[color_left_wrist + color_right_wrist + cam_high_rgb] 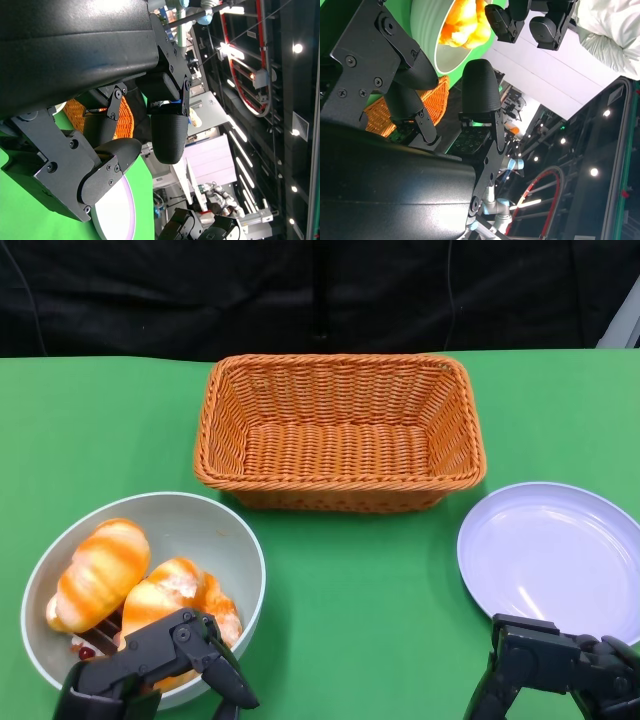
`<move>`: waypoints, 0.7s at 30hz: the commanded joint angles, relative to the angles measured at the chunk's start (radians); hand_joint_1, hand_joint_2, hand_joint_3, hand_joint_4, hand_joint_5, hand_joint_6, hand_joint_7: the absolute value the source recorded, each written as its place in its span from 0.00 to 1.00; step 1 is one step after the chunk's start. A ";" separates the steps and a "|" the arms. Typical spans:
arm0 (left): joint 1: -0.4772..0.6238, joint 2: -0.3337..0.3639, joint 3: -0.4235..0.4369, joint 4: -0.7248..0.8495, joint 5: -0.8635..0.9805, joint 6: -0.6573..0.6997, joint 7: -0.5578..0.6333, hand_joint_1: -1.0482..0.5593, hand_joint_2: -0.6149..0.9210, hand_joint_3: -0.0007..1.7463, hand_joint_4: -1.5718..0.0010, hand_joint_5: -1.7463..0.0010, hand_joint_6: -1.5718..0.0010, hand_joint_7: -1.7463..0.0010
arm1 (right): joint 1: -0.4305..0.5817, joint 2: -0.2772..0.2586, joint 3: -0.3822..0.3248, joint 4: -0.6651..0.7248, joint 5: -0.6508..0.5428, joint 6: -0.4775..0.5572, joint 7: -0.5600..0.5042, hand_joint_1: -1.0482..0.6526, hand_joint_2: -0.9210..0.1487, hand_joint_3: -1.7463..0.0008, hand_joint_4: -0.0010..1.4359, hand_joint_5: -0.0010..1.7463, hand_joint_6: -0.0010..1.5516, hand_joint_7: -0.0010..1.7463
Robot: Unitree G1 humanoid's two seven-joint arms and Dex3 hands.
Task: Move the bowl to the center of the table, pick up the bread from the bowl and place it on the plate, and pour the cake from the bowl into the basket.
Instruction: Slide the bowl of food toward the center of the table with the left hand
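A pale grey bowl (230, 540) sits at the table's (360, 590) near left, holding glazed orange-striped bread (98, 573) and cake (85, 645). Both the left hand (160, 665) and right hand (560, 670) have fingers nearly closed, holding nothing.

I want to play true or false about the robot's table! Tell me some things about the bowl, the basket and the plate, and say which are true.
1. The basket has nothing in it. True.
2. The bread is on the plate. False: the bread lies in the bowl, and the plate is bare.
3. The bowl is at the table's left side, in front of the left robot hand. True.
4. The basket is blue. False: it is orange wicker.
5. The right robot hand holds the plate. False: it holds nothing, with its fingers near the plate's near rim.
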 commanded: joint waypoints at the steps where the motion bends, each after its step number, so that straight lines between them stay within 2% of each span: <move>1: 0.008 0.008 0.004 0.005 -0.003 -0.016 0.002 0.64 0.56 0.83 0.51 0.08 0.50 0.21 | 0.007 -0.008 -0.001 0.001 0.009 -0.012 -0.002 0.67 0.81 0.00 0.61 0.96 0.55 0.76; 5: 0.011 0.008 0.003 0.006 -0.001 -0.022 0.001 0.62 0.59 0.76 0.51 0.08 0.50 0.23 | 0.010 -0.007 -0.003 -0.002 0.005 -0.012 -0.003 0.67 0.81 0.00 0.61 0.97 0.55 0.76; 16: 0.010 0.013 0.002 0.015 -0.017 -0.028 -0.004 0.63 0.59 0.78 0.50 0.09 0.50 0.24 | 0.012 -0.001 0.001 -0.002 0.001 -0.009 -0.005 0.66 0.82 0.00 0.61 0.96 0.55 0.76; 19: 0.008 0.016 0.007 0.016 -0.030 -0.037 -0.005 0.59 0.63 0.68 0.52 0.13 0.51 0.28 | 0.015 0.000 0.002 0.001 -0.001 -0.015 -0.007 0.66 0.82 0.00 0.62 0.97 0.55 0.76; 20: 0.005 0.016 0.016 0.014 -0.022 -0.043 0.000 0.55 0.69 0.57 0.53 0.17 0.52 0.30 | 0.017 0.000 0.002 0.001 -0.002 -0.017 -0.007 0.66 0.82 0.00 0.62 0.97 0.55 0.76; 21: 0.003 0.016 0.023 0.012 -0.015 -0.047 0.003 0.51 0.78 0.41 0.53 0.21 0.53 0.33 | 0.018 -0.001 0.002 0.001 -0.002 -0.018 -0.007 0.66 0.82 0.00 0.62 0.97 0.55 0.76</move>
